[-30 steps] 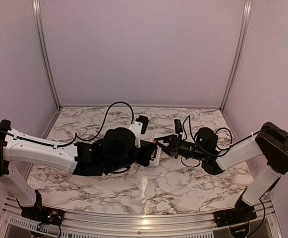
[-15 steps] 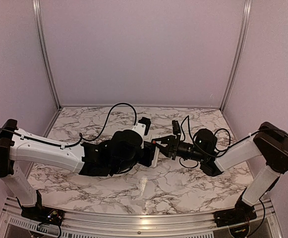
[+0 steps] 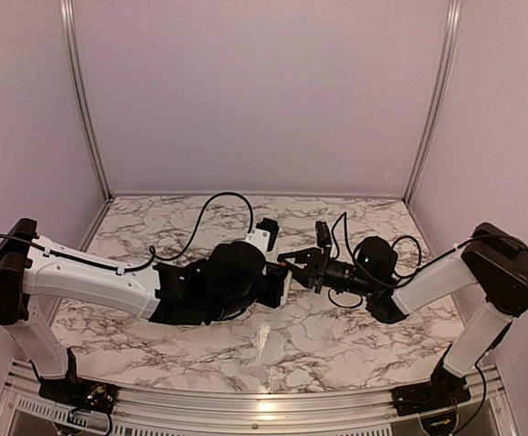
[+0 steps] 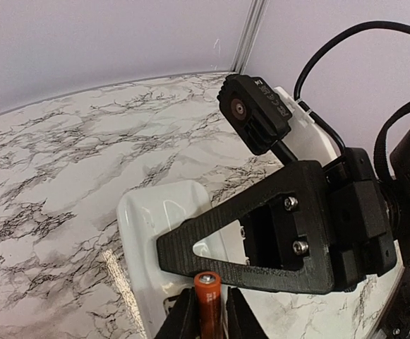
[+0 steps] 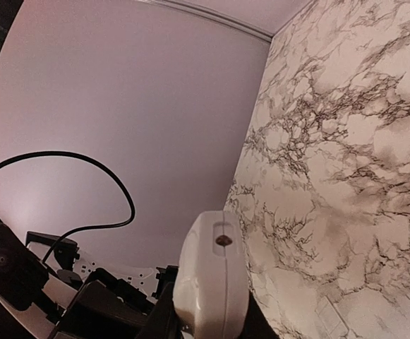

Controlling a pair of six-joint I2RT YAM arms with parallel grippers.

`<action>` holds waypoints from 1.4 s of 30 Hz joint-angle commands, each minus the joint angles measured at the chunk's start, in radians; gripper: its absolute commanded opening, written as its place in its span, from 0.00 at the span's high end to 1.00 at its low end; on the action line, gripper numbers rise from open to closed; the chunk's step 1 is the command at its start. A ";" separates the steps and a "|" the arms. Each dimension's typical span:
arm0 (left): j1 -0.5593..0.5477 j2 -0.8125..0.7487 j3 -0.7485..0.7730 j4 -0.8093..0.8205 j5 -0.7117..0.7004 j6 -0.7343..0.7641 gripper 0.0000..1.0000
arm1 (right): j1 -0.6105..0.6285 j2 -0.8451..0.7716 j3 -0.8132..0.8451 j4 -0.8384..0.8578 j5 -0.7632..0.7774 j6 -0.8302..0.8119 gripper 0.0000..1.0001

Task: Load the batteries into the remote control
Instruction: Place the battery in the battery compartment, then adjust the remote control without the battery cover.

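Orange battery [image 4: 207, 302] in left jaws, arm [image 3: 86, 277] outstretched.

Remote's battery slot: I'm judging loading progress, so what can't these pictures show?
- Slot: left wrist view, mostly hidden behind the right gripper holding the remote.
- Battery: lower end cut off by that view's bottom edge, in the left gripper.
- Second battery: in no view.
- Top view: both grippers cover the remote.

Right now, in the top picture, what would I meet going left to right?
First the left arm's white forearm → left arm's black wrist → right pincer → right arm's black wrist → right arm's white forearm.
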 commanded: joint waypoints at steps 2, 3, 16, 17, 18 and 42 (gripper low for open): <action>-0.003 -0.005 -0.012 -0.054 -0.015 -0.030 0.79 | 0.009 -0.009 0.026 0.088 0.009 0.010 1.00; -0.004 -0.010 -0.014 -0.056 -0.017 -0.031 0.77 | 0.010 -0.009 0.027 0.088 0.011 0.010 1.00; -0.004 -0.117 -0.027 -0.132 -0.078 -0.002 0.19 | -0.002 -0.005 0.011 0.097 0.012 0.005 1.00; -0.004 -0.128 -0.027 -0.150 -0.080 0.005 0.11 | -0.004 -0.008 0.009 0.097 0.012 0.005 1.00; -0.004 -0.134 -0.024 -0.196 -0.069 0.014 0.07 | -0.005 -0.009 0.007 0.097 0.012 0.003 1.00; -0.002 0.088 0.180 -0.481 0.034 -0.035 0.12 | 0.011 -0.020 0.024 0.068 0.032 -0.012 1.00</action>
